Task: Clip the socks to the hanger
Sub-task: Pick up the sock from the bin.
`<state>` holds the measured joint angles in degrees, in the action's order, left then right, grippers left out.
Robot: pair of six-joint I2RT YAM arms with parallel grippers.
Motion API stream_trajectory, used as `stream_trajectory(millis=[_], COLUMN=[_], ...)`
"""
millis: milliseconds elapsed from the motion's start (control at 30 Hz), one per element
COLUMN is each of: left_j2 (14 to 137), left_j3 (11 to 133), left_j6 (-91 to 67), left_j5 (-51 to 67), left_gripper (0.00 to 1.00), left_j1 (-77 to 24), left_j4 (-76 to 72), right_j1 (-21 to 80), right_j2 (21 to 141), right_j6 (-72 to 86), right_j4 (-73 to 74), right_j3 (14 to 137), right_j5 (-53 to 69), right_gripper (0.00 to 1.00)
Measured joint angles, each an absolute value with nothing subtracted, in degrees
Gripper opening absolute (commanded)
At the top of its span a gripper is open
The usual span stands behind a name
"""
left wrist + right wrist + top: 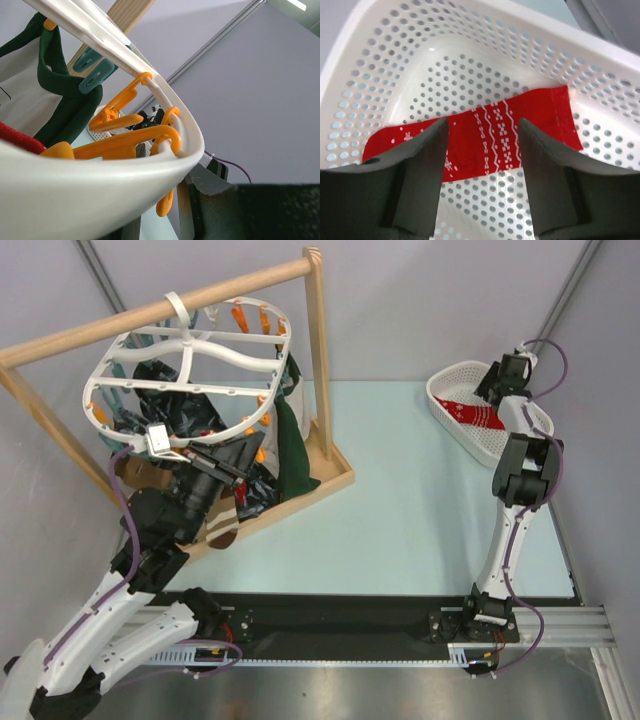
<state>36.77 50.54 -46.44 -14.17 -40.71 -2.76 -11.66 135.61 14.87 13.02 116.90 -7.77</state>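
Already, on the left, several dark socks point(170, 422) are hanging under the hanger point(190, 348), seemingly clipped. My left claw point(245, 453) is sitting at its rim, though I am failing to tell how wide it gapes; only its wrist view is showing the orange clips point(120, 120) close. Rightward, my right claw point(482, 131) is hovering wide open and empty, straddling a red sock point(545, 120) lying unclipped in the basket point(385, 60).
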Motion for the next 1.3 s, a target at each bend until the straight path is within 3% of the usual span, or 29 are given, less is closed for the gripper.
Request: stream_trajectory(millis=[300, 733, 867, 1000, 1033, 1300], left_j2=[37.67, 37.67, 37.67, 37.67, 37.67, 37.74], left_j3=[50.54, 50.57, 50.57, 50.57, 50.57, 50.54], left_j6=[-46.04, -45.80, -45.43, -45.41, -45.41, -45.52], left_j5=[-13.34, -13.30, -13.32, -13.32, -13.32, -13.28], left_gripper=[0.00, 0.00, 0.00, 0.00, 0.00, 0.00], left_j1=[-40.71, -40.71, -40.71, -40.71, -40.71, -40.71], left_j4=[-3.33, -3.33, -3.31, -3.29, -3.29, -3.31], right_j1=[-15.51, -19.62, -19.59, -19.62, -19.59, -19.03], right_j2=[133.05, 133.60, 136.42, 138.30, 138.76, 138.37], right_j6=[30.68, 49.93, 51.24, 51.00, 50.63, 45.69], right_j4=[4.51, -4.86, -5.30, -4.56, -4.56, -4.62], right_j3=[99.90, 95.74, 99.37, 101.54, 101.97, 102.30], right_j5=[-9.91, -7.70, -6.57, -5.63, -5.32, -3.64], right_gripper=[0.60, 0.50, 0.38, 0.03, 0.00, 0.00])
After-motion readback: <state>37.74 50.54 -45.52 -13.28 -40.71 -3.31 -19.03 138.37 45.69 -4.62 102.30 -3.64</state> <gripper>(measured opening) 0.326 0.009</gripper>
